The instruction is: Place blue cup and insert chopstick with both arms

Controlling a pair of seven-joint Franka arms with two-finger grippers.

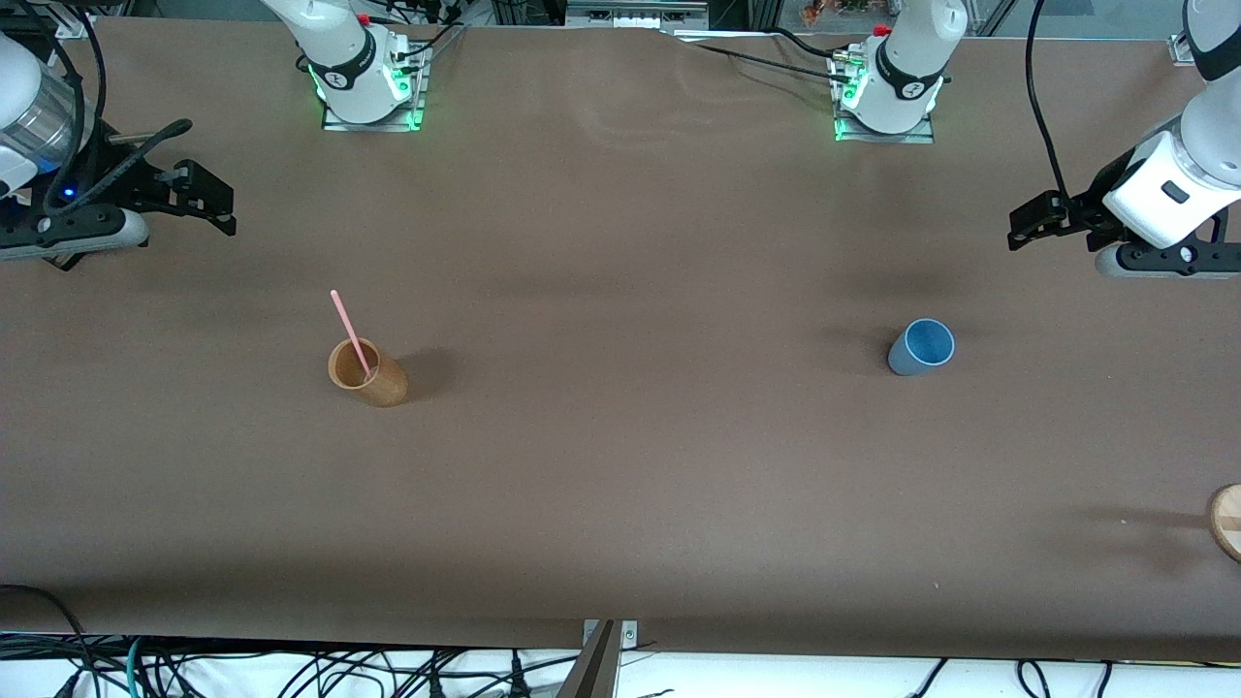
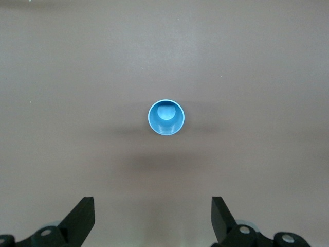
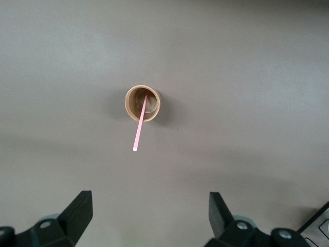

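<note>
The blue cup (image 1: 921, 347) stands upright and empty on the brown table (image 1: 620, 485), toward the left arm's end; it also shows in the left wrist view (image 2: 166, 118). The pink chopstick (image 1: 349, 333) leans inside the tan cup (image 1: 368, 373) toward the right arm's end, its upper half sticking out; both show in the right wrist view, the chopstick (image 3: 139, 128) in the cup (image 3: 143, 103). My left gripper (image 1: 1016, 228) (image 2: 153, 208) is open and empty, up over bare table. My right gripper (image 1: 225, 204) (image 3: 150, 206) is open and empty, up over bare table.
A round wooden disc (image 1: 1227, 519) lies at the table's edge at the left arm's end, nearer to the front camera than the blue cup. Cables hang along the table's front edge (image 1: 291, 669).
</note>
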